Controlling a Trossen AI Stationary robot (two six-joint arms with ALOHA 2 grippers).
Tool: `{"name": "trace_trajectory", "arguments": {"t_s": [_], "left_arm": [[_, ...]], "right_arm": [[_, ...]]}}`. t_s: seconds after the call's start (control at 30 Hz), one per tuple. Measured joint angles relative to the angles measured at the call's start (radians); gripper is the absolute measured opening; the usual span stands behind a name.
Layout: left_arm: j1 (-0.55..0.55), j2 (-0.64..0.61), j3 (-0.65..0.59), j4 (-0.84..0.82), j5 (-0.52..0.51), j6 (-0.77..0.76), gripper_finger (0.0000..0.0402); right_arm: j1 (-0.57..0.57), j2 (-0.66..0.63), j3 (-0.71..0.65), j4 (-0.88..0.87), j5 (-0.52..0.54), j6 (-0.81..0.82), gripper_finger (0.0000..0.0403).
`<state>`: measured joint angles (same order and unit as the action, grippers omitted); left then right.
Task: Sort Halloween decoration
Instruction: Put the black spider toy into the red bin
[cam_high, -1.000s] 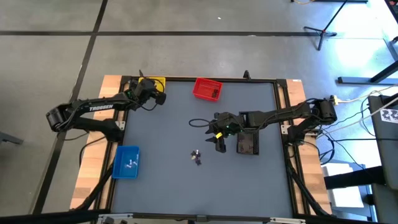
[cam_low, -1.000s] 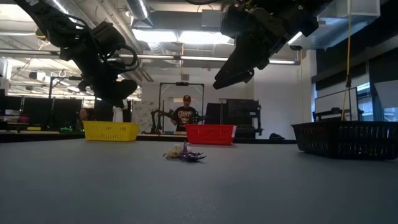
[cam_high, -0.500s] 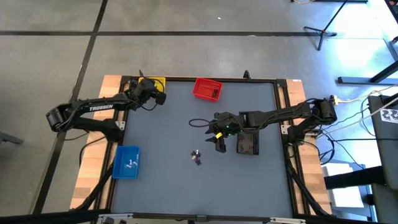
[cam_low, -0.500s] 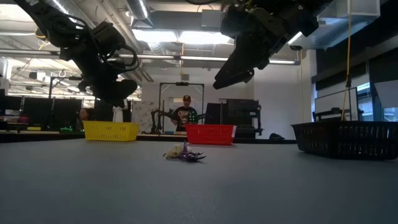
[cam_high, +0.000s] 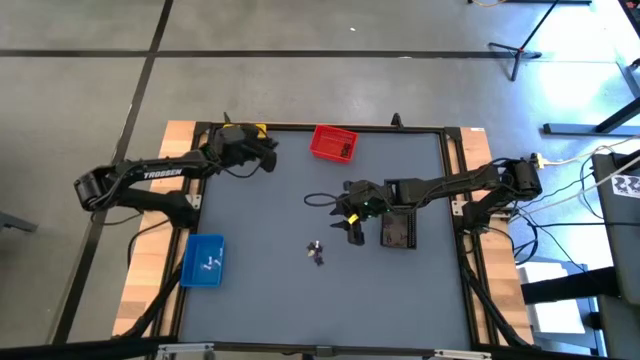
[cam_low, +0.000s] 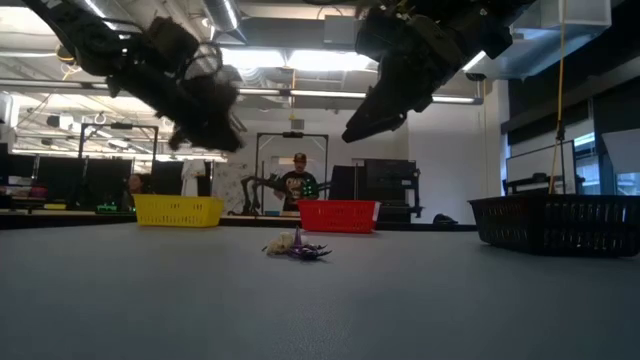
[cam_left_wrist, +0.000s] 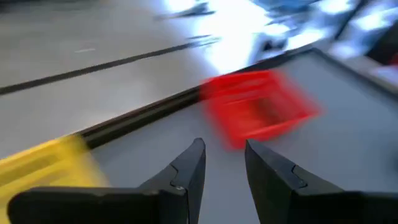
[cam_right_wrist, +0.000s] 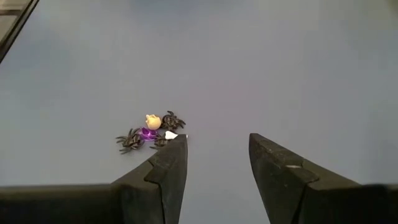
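Since the earlier pictures the left gripper (cam_high: 268, 152) has been swung away from the yellow bin (cam_high: 258, 130) toward the red bin (cam_high: 333, 142) — its fingers are seen parted and empty. The right gripper (cam_high: 352, 230) is held above mid-table beside the black bin (cam_high: 398, 229), its jaws wide and nothing between them. Some white pieces are already lying in the blue bin (cam_high: 204, 260). Left to be sorted is a small cluster of trinkets (cam_high: 316, 252) on the bare table — dark spiders (cam_right_wrist: 129, 140), a purple piece (cam_right_wrist: 148, 133), a pale skull (cam_right_wrist: 152, 121), a white bit (cam_right_wrist: 170, 135), all touching or nearly so. The right arm's own black cable (cam_high: 318, 198) loops out by its gripper; nothing is seen blocking the cluster.
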<state>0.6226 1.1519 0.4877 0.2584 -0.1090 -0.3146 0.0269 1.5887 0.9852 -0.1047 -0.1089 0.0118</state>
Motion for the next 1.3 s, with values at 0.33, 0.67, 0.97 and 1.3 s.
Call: {"name": "trace_trajectory", "arguments": {"t_s": [0.33,0.67,0.97,1.3], "left_arm": [[-0.253,0.000,0.000,0.072,0.197,-0.050,0.0106],[-0.496,0.000,0.000,0.077,0.099,-0.050,0.0106],[-0.634,0.000,0.000,0.076,0.046,-0.050,0.0105],[-0.696,0.000,0.000,0.072,-0.063,-0.050,0.0105]], "right_arm": [[0.000,0.000,-0.001,0.039,-0.025,-0.094,0.0172],[0.060,0.083,-0.001,0.185,-0.111,-0.129,0.0172],[0.133,0.205,-0.001,0.234,-0.102,-0.129,0.0172],[0.221,0.277,-0.001,0.246,-0.102,-0.132,0.0172]]}}
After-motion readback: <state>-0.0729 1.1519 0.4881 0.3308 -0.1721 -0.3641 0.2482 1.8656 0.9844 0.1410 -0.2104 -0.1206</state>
